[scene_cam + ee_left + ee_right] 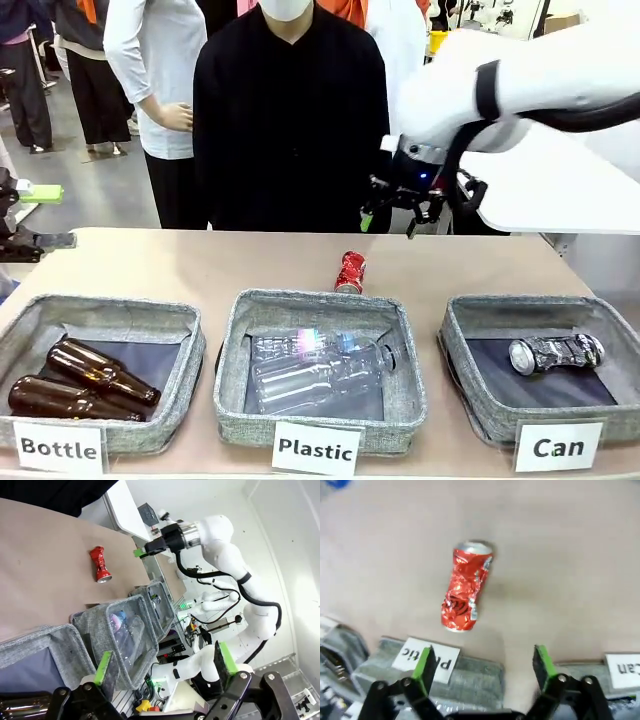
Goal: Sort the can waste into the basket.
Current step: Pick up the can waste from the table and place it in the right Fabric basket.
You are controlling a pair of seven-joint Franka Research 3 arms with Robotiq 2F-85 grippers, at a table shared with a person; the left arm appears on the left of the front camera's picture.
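Hovering with its jaws spread and empty, the right pincer (pixel 482 667) hangs above the red can (pixel 465 587), which lies on the bench (pixel 570 570) just ahead, long axis running away from the fingers. The left pincer (pixel 165 667), also spread, is farther off.

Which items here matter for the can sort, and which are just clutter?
In the job:
- red can, crushed, lying on the table behind the Plastic basket
- black-and-silver can, already in the Can basket
- right claw, open, above the table

Lying about:
- Plastic basket with clear bottles
- Bottle basket with brown bottles
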